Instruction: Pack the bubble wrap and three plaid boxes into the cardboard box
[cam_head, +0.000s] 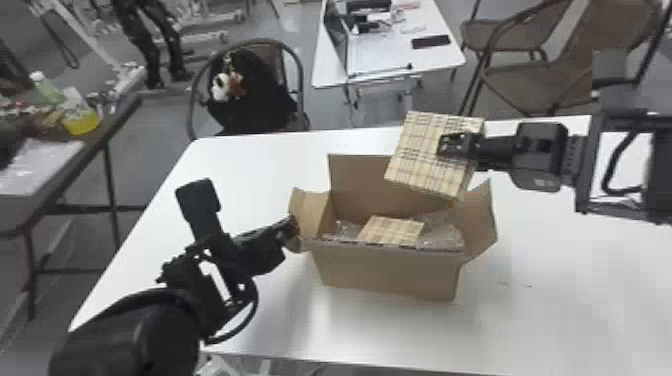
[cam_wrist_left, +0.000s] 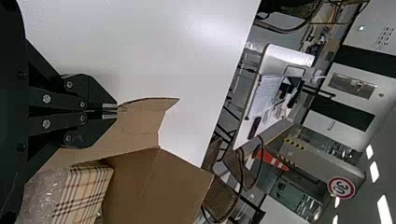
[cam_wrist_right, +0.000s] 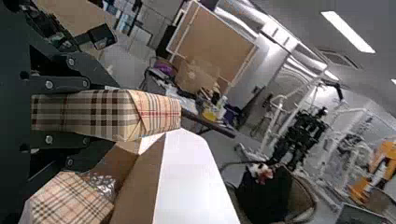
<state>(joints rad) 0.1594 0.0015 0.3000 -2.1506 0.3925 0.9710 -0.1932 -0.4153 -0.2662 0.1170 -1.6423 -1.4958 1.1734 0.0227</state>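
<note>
right gripper (cam_head: 445, 145) is clamping a plaid box (cam_head: 417, 155), holding it tilted above the far right part of the cardboard box (cam_head: 390, 272); left gripper (cam_wrist_left: 114, 110) is pinching the left flap (cam_head: 310, 207) between closed fingers. step in hand is looking like placing the held one. for a clean drop, right arm is needing to centre it over the opening and level it, steering clear of the far flap (cam_head: 357, 175) and right flap (cam_head: 482, 220) (a snagged edge is probably dragging the carton along), then releasing only once it's resting. left is best keeping that flap pulled out, lightly. inside, the bubble wrap (cam_head: 445, 235) is lining the carton and another plaid box (cam_head: 392, 230) is lying on it. can't tell where the third is sitting.
</note>
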